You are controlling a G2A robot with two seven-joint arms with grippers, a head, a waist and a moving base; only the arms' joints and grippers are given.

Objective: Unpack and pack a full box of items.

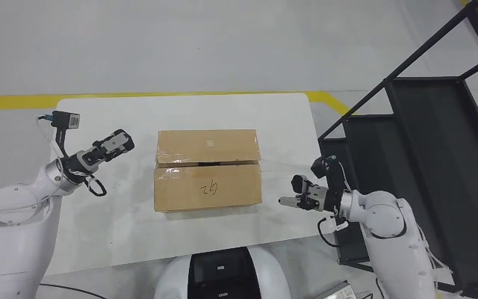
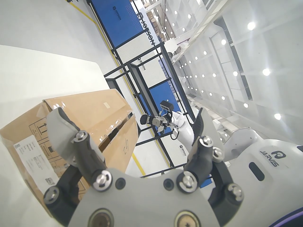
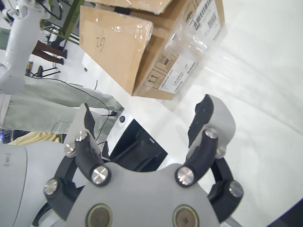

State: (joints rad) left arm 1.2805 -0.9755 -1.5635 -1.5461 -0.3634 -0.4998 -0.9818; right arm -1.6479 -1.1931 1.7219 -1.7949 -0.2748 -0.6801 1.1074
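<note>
The cardboard box (image 1: 208,183) sits in the middle of the tabletop (image 1: 112,224), about as far from the far edge as from the near one, and nothing has been taken out of it. Its two top flaps, the far flap (image 1: 208,142) and the near flap (image 1: 209,193) with a handwritten mark, lie folded down and meet along a seam (image 1: 209,161) where a thin dark gap shows. The task therefore appears to be at its very start: opening comes first. The box's long axis runs side to side, parallel to the table's near edge, and the seam follows that axis, so one flap hinges toward the far edge and the other toward the near edge. Its open side faces straight up. The left gripper (image 1: 125,140) hangs over the left part of the tabletop, just off the box's left end and apart from it, its claw spread wide and holding nothing. The right gripper (image 1: 287,196) sits close to the table's right edge, near the box's near right corner but not touching, also spread wide and empty. The next move probably calls for a fingertip slipped into the seam gap to lift a flap outward, taking care that the leftover glossy tape does not hold the flaps together.
</note>
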